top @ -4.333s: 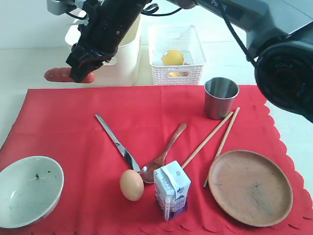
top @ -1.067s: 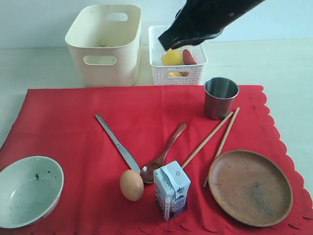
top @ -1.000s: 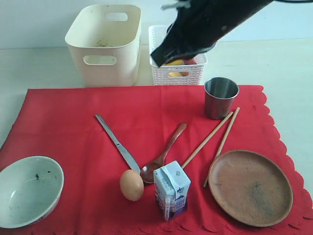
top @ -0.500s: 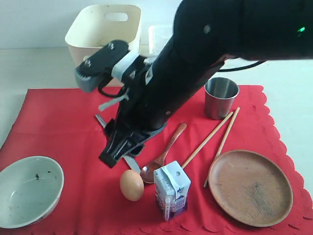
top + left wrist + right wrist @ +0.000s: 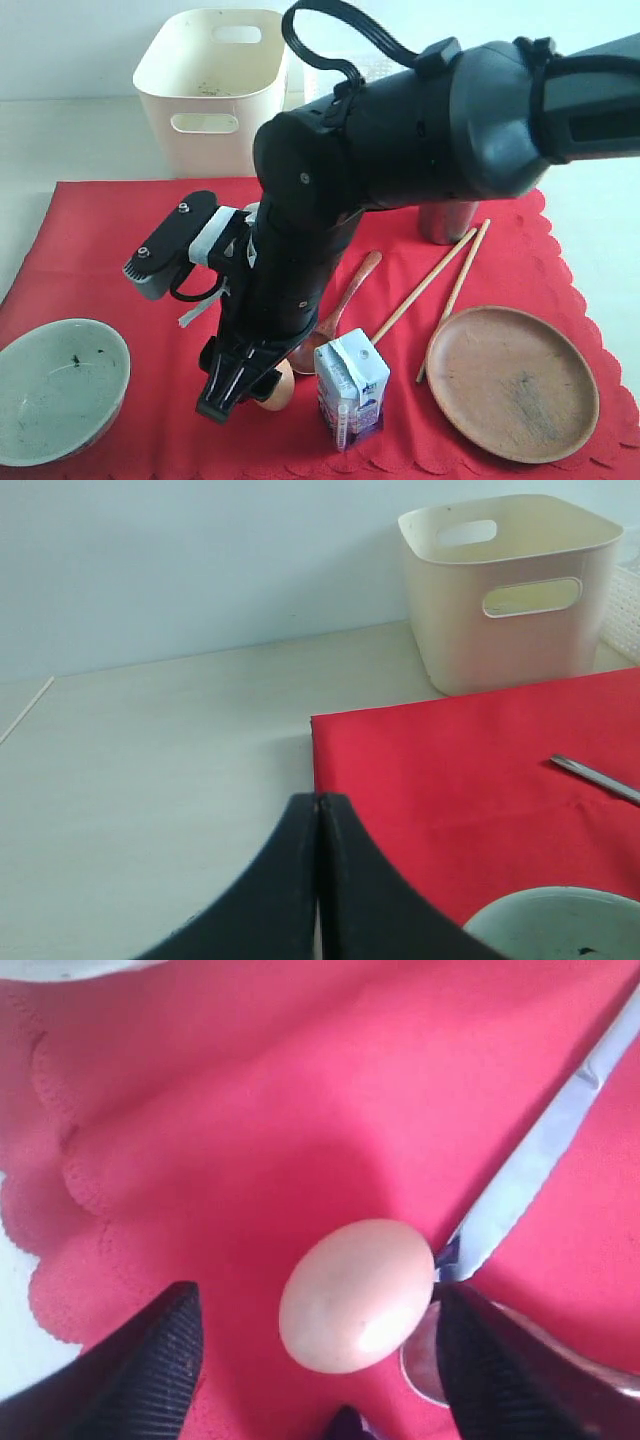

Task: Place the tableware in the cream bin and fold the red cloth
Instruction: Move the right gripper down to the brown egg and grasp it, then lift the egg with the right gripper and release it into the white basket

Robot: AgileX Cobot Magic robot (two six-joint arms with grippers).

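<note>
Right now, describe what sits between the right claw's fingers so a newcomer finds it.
On the red cloth, near its front scalloped edge, left of the milk carton. It's the egg: smooth, pale brown, rounded, unlike the flat knife beside it.

Bright, even, diffuse light fills all three views, washing the pale tabletop (image 5: 60,140) nearly white and leaving a soft sheen on the bulky black robot arm (image 5: 420,130). In the right wrist close-up, the pale tan egg (image 5: 356,1295) carries a small glare spot and sits in a soft shadow on the bright red scalloped cloth (image 5: 250,1110), while the black ribbed fingers (image 5: 150,1370) at the frame's edge look blurred.
</note>
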